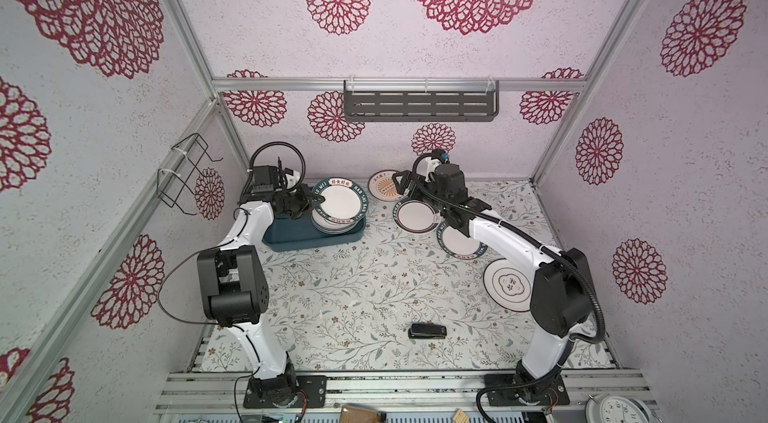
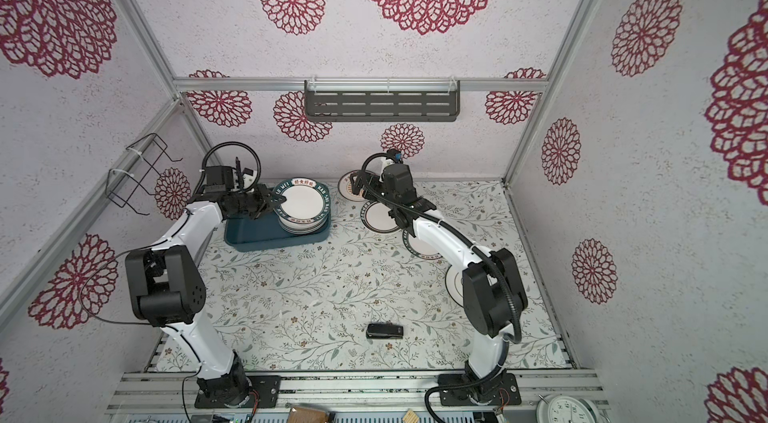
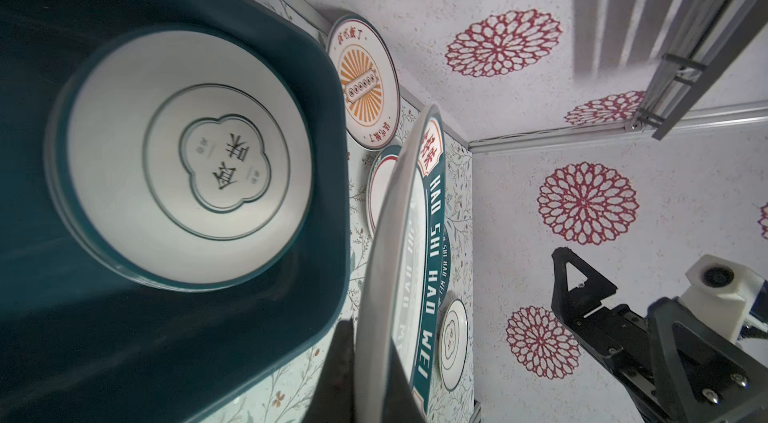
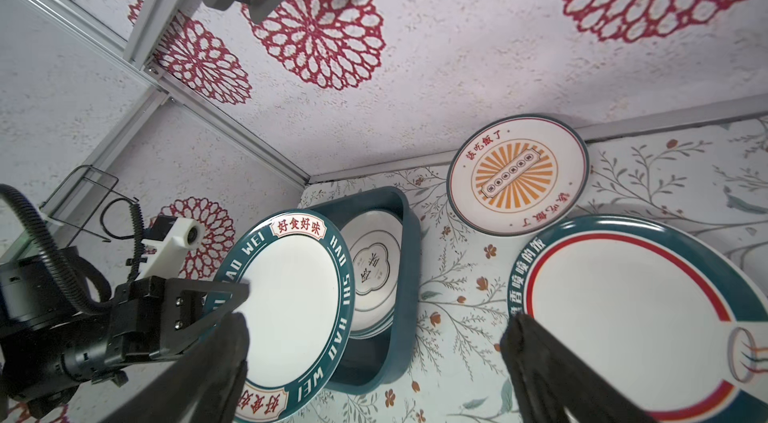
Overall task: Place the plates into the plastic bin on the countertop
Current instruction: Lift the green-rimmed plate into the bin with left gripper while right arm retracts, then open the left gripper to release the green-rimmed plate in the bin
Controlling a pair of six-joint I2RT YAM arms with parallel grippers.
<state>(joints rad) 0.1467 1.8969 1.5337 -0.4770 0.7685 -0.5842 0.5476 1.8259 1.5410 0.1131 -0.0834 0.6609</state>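
While the left gripper (image 1: 318, 201) is clamped on its rim, a lettered plate (image 1: 337, 202), white with a dark teal border, hangs over the stack of plates (image 1: 334, 228) at the right end of the bin (image 1: 286, 237). From the left wrist camera this plate shows nearly edge-on and clear of the top plate (image 3: 187, 159) of the stack, which carries thin dark rings and a cloud-shaped mark in its middle. The bin stands at the back left of the countertop (image 1: 353, 296), close to the rear wall.

Four more plates lie on the countertop to the right of the bin. A sunburst plate (image 1: 383, 186) sits against the back wall. A red-ringed plate (image 1: 415, 215) lies just in front of it. A second lettered plate (image 1: 457, 244) is partly under the right arm. A ringed plate (image 1: 509, 283) lies near the right edge, partly hidden by that arm's elbow.

The right gripper (image 1: 401, 186) has its jaws wide apart and holds nothing. It hovers by the sunburst plate and the red-ringed plate.

Near the front of the countertop lies a small black object (image 1: 427, 330). A grey shelf (image 1: 419, 105) hangs on the back wall, a wire rack (image 1: 187, 175) on the left wall, and a clock (image 1: 619, 410) shows at the front right corner.
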